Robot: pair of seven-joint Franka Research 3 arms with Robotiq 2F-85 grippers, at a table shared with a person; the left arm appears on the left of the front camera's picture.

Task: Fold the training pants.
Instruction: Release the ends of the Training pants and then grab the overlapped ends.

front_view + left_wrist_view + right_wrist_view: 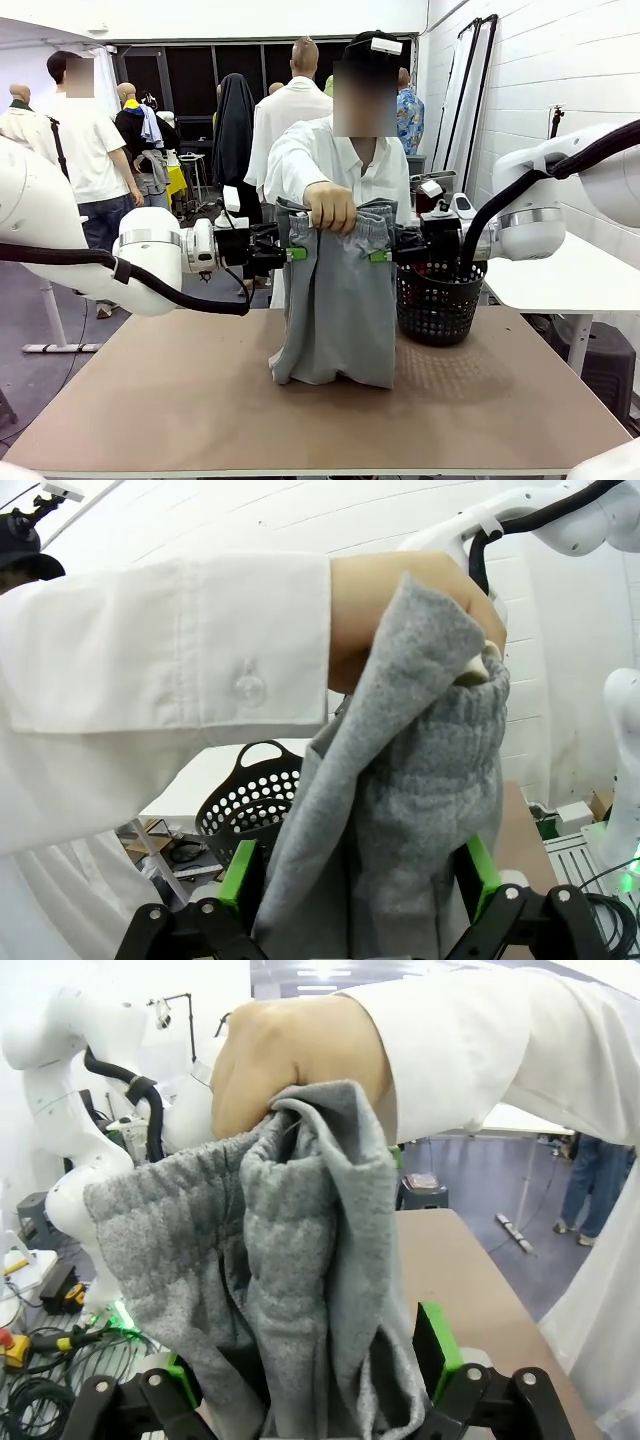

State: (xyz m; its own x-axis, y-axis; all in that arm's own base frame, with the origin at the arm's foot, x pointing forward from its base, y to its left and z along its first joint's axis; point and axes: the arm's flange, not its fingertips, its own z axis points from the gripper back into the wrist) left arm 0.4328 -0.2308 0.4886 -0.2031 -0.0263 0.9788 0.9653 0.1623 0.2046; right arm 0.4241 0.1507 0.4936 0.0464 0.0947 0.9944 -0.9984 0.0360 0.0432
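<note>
Training pants (340,300) hang beside black basket (437,312).

You get bright, even ceiling light, faint shadows. Wrist views bow at their edges; the white shirt sleeve (150,680) glares, the light grey soft-fabric training pants (420,780) look crisp.

White painted block wall (560,70) on the right, dark framed panels (190,85) at the far end, smooth grey floor (40,310), a white side table (575,275) beside the flat brown counter (180,400).
</note>
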